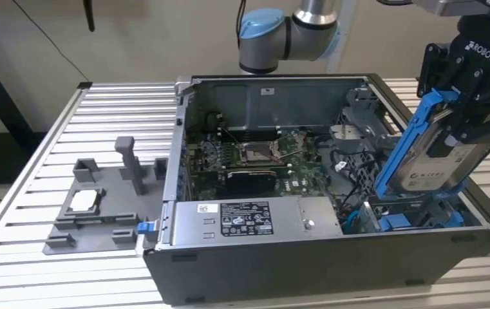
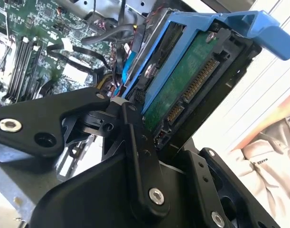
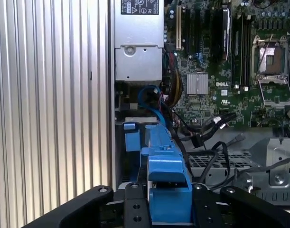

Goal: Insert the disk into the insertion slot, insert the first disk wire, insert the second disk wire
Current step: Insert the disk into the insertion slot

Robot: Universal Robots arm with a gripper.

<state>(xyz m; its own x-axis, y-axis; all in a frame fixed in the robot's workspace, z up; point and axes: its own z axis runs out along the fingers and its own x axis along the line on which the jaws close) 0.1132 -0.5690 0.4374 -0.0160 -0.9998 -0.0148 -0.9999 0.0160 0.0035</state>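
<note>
One disk [image 1: 431, 164] clamped in gripper [image 1: 461, 122], tilted near upright, lower end just above insertion slot [image 1: 416, 215], not yet seated.

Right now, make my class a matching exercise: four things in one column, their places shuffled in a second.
1 disk
2 power-supply box
3 grey fixture
4 motherboard

A flat on the case floor
B on the slatted table, exterior view's left of the case
C tilted, clamped in the hand
D against the case's near wall in the exterior view

Pairs: 1-C, 2-D, 3-B, 4-A
</note>
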